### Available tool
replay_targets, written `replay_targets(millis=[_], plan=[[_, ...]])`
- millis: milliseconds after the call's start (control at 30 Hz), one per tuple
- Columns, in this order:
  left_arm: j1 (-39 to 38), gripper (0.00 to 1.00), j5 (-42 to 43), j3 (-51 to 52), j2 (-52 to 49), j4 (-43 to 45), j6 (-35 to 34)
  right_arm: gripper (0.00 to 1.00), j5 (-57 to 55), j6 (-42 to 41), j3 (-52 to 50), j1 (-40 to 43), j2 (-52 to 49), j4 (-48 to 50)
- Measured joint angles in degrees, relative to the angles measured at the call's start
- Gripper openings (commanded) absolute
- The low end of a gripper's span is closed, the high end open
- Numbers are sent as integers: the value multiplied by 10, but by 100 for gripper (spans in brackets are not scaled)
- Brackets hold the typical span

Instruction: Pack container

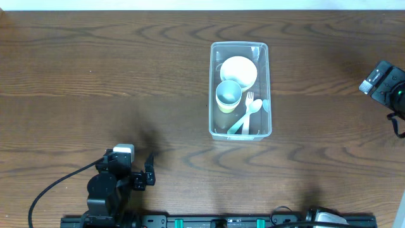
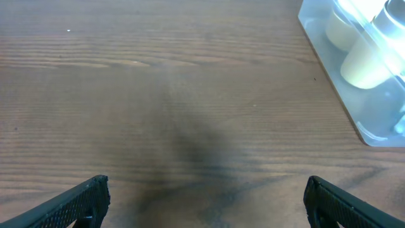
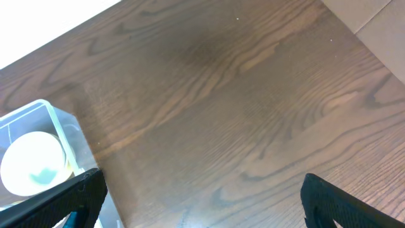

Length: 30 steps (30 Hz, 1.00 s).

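The clear plastic container [image 1: 240, 90] stands on the wooden table right of centre. Inside it are a pale yellow bowl [image 1: 238, 70], a grey-green cup [image 1: 228, 94], a white fork [image 1: 248, 107] and a light blue spoon [image 1: 237, 126]. The container also shows in the left wrist view [image 2: 354, 63] at the upper right, and in the right wrist view [image 3: 38, 136] at the lower left with the bowl [image 3: 33, 162] in it. My left gripper [image 2: 205, 199] is open and empty above bare table at the front left. My right gripper [image 3: 202, 199] is open and empty, off to the right of the container.
The left arm [image 1: 117, 180] rests near the front edge at the left. The right arm [image 1: 386, 82] is at the far right edge. The table's far edge [image 1: 202, 9] meets a white surface.
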<state>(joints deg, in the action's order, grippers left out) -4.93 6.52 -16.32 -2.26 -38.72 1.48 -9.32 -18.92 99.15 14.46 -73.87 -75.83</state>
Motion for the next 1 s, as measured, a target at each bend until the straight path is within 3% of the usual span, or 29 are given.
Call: replay_targets(millis=[1000], plan=[[0,98,6,0,16,-11,-2,99,0,0,0,0,0,0]])
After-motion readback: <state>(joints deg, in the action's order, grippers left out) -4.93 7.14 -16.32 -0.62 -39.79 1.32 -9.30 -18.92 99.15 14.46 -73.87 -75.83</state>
